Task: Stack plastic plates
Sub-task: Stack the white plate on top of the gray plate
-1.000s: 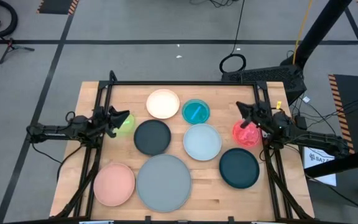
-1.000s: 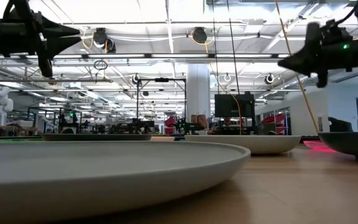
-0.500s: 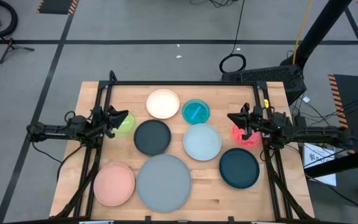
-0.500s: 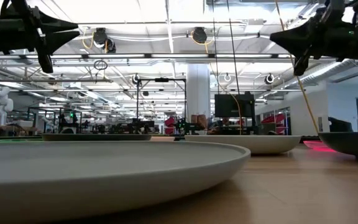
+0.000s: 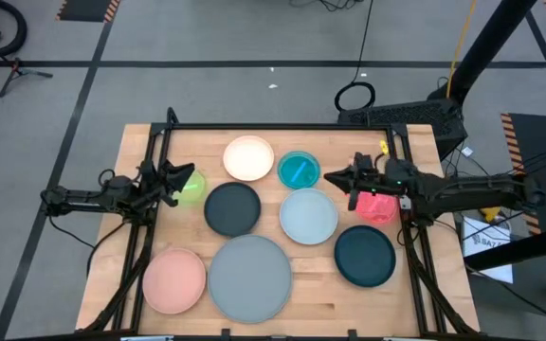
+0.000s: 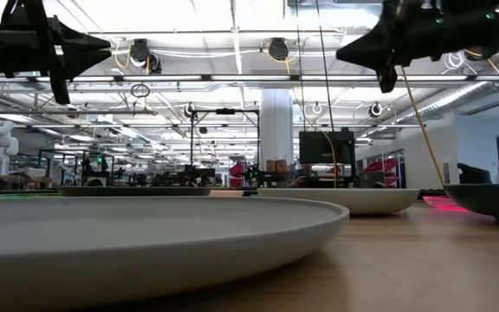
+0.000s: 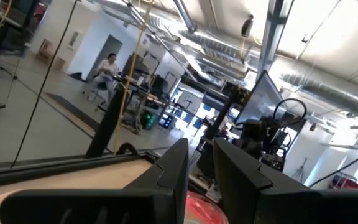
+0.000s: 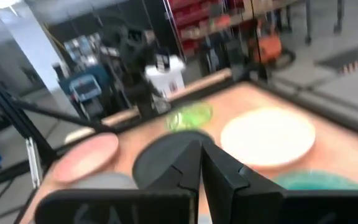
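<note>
Desk: pale wooden desk with a black frame along its edges; nine plates lie singly, none stacked
Plates: cream, cyan at the far side; lime green, black, light blue, pink-red across the middle; salmon pink, large grey, dark teal nearest
Left gripper: beside the lime green; fingers narrow, empty
Right gripper: raised between cyan and pink-red; fingers narrow, empty
Room: grey floor with dark tape lines; bright ceiling lights; a seated person far off
</note>
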Robot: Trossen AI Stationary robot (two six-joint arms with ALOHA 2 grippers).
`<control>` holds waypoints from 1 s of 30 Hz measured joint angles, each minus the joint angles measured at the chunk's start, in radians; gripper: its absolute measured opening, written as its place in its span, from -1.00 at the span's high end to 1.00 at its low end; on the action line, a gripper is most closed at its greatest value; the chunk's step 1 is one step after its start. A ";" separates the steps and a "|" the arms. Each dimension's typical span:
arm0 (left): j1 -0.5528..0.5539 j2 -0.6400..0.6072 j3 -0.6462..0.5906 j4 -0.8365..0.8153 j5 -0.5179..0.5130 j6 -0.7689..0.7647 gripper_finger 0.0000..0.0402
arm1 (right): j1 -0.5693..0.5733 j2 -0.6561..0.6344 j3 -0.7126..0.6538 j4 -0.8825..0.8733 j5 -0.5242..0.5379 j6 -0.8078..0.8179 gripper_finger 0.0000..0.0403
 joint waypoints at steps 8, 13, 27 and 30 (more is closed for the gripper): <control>0.000 0.000 0.022 0.005 -0.112 0.030 0.60 | 0.001 0.144 0.234 -0.446 -0.003 0.129 0.95; 0.000 0.000 0.058 -0.022 -0.106 0.141 0.60 | 0.001 0.230 0.321 -0.746 -0.003 0.283 0.95; 0.000 0.000 0.177 -0.279 -0.102 0.187 0.60 | -0.014 0.557 0.589 -1.157 -0.004 0.410 0.95; 0.000 0.000 0.183 -0.288 -0.102 0.187 0.60 | -0.019 0.626 0.616 -1.156 -0.004 0.364 0.95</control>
